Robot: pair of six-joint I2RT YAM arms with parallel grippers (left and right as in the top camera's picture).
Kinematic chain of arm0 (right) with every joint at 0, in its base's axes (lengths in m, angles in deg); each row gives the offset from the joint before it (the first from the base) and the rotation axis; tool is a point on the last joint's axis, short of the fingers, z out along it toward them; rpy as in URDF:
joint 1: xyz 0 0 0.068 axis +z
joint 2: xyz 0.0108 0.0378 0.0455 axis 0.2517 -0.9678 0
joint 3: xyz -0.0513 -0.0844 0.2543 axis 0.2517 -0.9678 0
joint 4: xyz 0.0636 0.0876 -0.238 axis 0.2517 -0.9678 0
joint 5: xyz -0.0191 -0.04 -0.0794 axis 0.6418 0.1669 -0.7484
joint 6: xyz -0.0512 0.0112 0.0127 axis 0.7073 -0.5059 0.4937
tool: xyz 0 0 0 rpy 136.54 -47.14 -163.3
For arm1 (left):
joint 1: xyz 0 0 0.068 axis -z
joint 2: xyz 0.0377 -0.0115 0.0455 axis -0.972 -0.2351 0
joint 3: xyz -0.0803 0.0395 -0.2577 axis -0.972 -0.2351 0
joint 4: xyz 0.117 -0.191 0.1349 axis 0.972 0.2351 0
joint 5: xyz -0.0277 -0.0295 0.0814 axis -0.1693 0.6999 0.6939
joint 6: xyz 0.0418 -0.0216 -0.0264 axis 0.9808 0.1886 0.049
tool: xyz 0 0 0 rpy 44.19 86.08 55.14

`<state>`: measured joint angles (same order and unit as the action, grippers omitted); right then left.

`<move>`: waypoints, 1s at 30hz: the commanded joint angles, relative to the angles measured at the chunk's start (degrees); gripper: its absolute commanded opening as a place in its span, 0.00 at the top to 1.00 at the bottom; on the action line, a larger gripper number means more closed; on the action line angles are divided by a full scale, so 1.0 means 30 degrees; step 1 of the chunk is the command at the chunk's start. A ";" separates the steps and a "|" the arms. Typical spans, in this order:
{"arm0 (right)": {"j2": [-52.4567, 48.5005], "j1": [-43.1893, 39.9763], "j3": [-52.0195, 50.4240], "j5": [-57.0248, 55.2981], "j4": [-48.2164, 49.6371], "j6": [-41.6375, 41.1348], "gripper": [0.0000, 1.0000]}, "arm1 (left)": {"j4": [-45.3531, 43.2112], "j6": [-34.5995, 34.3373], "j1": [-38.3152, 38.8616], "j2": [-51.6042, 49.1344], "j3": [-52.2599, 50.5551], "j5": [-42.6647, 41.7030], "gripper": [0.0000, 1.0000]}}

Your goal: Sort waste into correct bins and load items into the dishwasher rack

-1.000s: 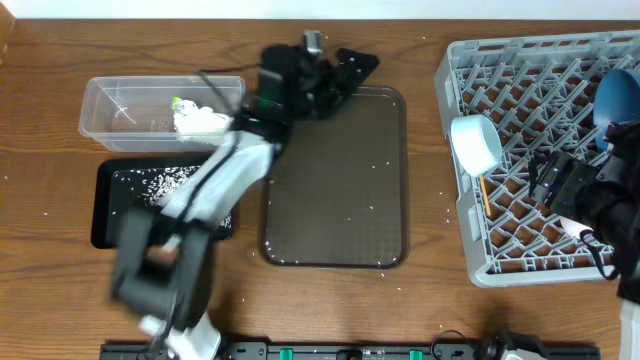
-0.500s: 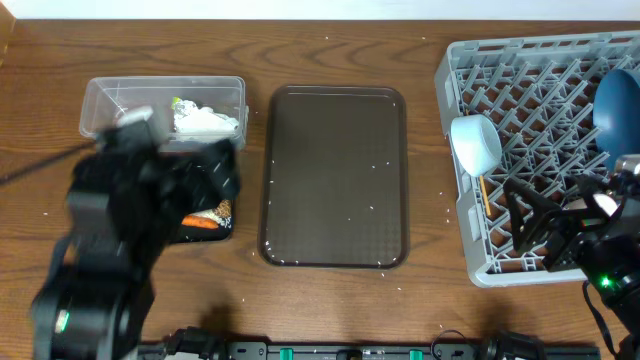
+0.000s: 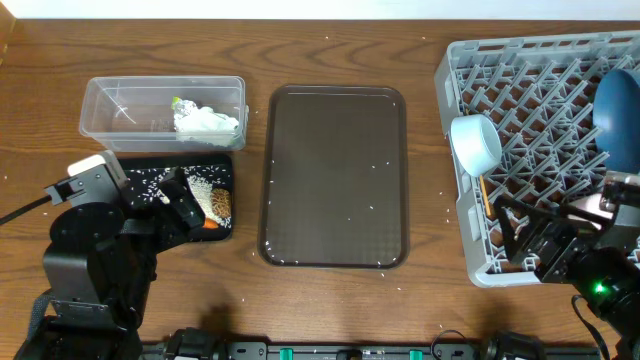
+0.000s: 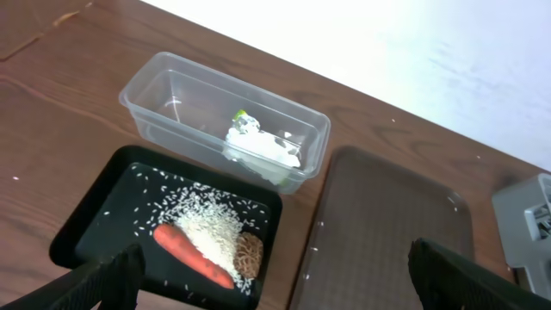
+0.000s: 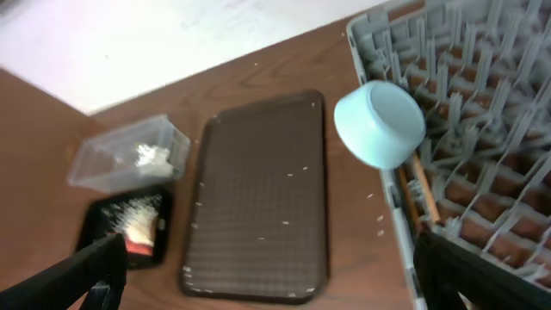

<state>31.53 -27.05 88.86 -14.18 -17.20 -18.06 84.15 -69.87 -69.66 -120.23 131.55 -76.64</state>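
- We see both sets of jaws spread wide and empty: left gripper [image 4: 275,277], right gripper [image 5: 267,269].
- Clear tub [image 3: 100,112], at 10 o'clock from the serving tray [image 3: 335,170], holds the napkin [image 3: 205,122] and wrapper [image 3: 178,102].
- Black tray [image 4: 95,232], at 8 o'clock, holds rice [image 4: 207,226], carrot piece [image 4: 191,256] and brown lump [image 4: 250,254].
- Rack [image 3: 530,100], at 3 o'clock, holds light-blue cup [image 3: 476,143], chopsticks [image 3: 483,195] and plate [image 3: 617,105].

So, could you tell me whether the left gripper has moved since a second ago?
Yes. Overhead, the left gripper has drawn back from the far left corner of the serving tray toward the table's near edge, and is now over the black tray.
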 commanded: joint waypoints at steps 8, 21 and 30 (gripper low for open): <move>-0.0022 0.0328 0.0058 -0.0699 -0.1413 -0.0845 0.01 | 0.0095 0.0109 -0.0138 -0.0073 -0.0015 0.0517 0.02; 0.3308 0.3147 -0.3169 -0.4750 0.5158 0.5697 0.01 | 0.0095 0.0102 -0.0138 -0.0073 -0.0015 0.0517 0.02; 0.7293 0.3147 -1.1344 -0.4743 1.1315 0.7475 0.01 | 0.0095 0.0102 -0.0138 -0.0073 -0.0015 0.0517 0.02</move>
<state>51.33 -18.20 60.82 -27.60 14.78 1.00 84.28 -69.85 -69.66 -120.23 131.55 -76.16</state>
